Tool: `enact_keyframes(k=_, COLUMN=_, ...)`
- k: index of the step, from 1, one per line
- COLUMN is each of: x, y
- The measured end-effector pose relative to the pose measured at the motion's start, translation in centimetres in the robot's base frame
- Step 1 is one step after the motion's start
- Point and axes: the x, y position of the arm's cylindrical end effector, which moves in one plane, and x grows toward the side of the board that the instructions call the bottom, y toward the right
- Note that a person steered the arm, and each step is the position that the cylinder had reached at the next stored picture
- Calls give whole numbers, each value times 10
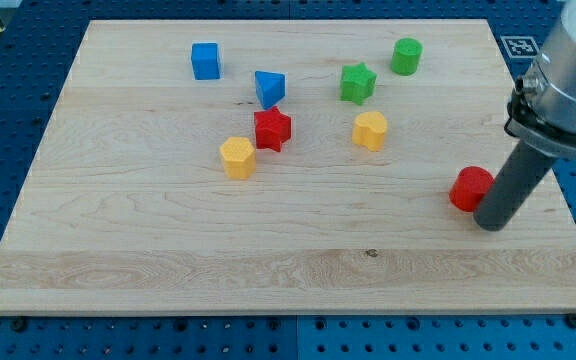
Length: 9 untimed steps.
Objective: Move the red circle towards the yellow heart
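Observation:
The red circle [470,188] lies near the board's right edge. The yellow heart [370,130] lies up and to the left of it, right of the board's middle. My tip [491,222] rests on the board just to the lower right of the red circle, touching or almost touching it. The dark rod rises from it to the view's upper right.
A red star [272,128], a yellow hexagon [237,157] and a blue triangle [269,87] cluster at the centre left. A blue cube [206,61] is at the upper left. A green star [357,82] and a green cylinder [406,56] lie at the top. The wooden board [168,250] sits on a blue surface.

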Motion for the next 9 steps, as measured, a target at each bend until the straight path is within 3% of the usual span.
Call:
enact_keyframes(k=2, x=-39, y=-13)
enact_keyframes(k=3, x=-40, y=-12)
enact_keyframes(k=5, x=-40, y=43)
enact_keyframes(k=9, x=-58, y=-24)
